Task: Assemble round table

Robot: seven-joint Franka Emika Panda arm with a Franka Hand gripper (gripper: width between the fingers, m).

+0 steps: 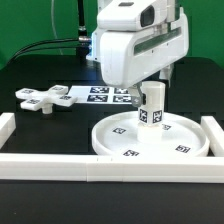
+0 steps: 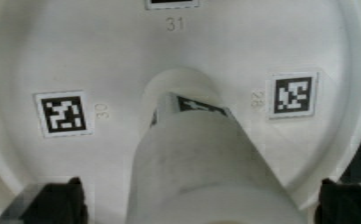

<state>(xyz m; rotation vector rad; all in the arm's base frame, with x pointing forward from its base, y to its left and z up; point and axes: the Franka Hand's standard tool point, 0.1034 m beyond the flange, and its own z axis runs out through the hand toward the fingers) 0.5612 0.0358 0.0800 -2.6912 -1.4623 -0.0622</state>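
The large rimmed round disc [image 1: 120,140] lies flat on the black table at the exterior view's right. The short cylindrical post [image 1: 150,108] stands upright at the disc's middle. My gripper [image 1: 152,84] hangs directly over the post's top. In the wrist view the post [image 2: 203,150] rises from the disc [image 2: 88,60] between my two dark fingertips [image 2: 56,200]. A narrow gap shows on each side of the post, so my gripper [image 2: 198,202] is open around it. The cross-shaped four-arm piece [image 1: 42,98] lies loose on the table at the exterior view's left.
The marker board [image 1: 105,94] lies flat behind the disc, next to the cross piece. Long white border rails run along the front [image 1: 100,168], the left [image 1: 5,125] and the right [image 1: 212,135] of the work area. Cables hang at the back.
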